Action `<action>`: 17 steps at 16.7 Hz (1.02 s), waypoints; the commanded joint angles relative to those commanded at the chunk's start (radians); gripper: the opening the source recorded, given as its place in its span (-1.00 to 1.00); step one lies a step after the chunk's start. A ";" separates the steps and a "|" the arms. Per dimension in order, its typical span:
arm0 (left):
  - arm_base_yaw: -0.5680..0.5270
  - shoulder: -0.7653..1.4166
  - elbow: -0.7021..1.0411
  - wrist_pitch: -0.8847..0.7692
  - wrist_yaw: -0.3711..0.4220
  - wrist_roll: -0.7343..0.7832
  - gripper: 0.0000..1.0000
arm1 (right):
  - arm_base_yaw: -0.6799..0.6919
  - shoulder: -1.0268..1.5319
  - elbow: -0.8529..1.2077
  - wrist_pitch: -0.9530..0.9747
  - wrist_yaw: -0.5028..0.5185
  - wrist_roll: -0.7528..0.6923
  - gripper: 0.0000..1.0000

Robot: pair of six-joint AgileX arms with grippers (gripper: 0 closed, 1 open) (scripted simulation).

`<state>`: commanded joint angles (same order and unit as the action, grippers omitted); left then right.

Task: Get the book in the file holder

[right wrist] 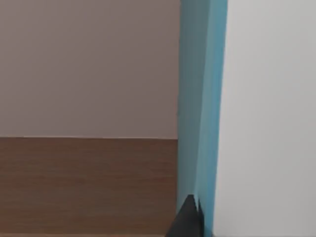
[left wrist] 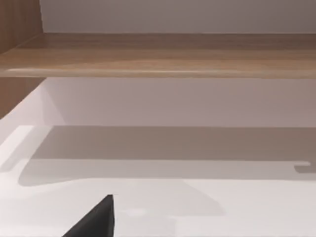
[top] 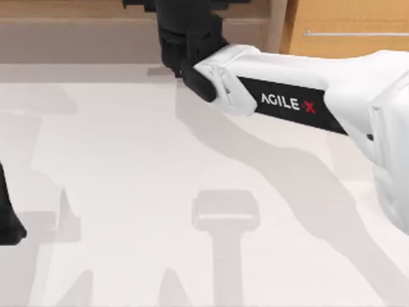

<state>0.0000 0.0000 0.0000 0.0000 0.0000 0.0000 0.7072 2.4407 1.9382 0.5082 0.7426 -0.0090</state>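
The left arm sat parked at the desk's [top: 128, 192] left edge, with its tool [left wrist: 94, 222] hovering just above the white surface; couldn't tell if it was spread or not. The right arm stretched across to the wooden cabinet [top: 332, 29] at the far edge. Its tool [right wrist: 186, 217] was right up against the book [right wrist: 237, 118], teal strip upright, but the grip itself wasn't clear.
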 joint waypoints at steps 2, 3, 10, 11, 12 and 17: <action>0.000 0.000 0.000 0.000 0.000 0.000 1.00 | 0.004 -0.002 0.000 0.000 0.000 0.001 -1.00; 0.000 0.000 0.000 0.000 0.000 0.000 1.00 | 0.004 -0.003 0.002 -0.003 0.000 0.001 -1.00; 0.000 0.000 0.000 0.000 0.000 0.000 1.00 | 0.004 -0.014 0.028 -0.046 -0.001 0.003 -1.00; 0.000 0.000 0.000 0.000 0.000 0.000 1.00 | 0.004 -0.014 0.028 -0.046 -0.001 0.003 -1.00; 0.000 0.000 0.000 0.000 0.000 0.000 1.00 | 0.004 -0.015 0.027 -0.046 -0.001 0.003 -1.00; 0.000 0.000 0.000 0.000 0.000 0.000 1.00 | 0.041 -0.150 -0.146 -0.028 -0.009 0.033 -1.00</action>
<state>0.0000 0.0000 0.0000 0.0000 0.0000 0.0000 0.7477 2.2907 1.7927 0.4805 0.7338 0.0236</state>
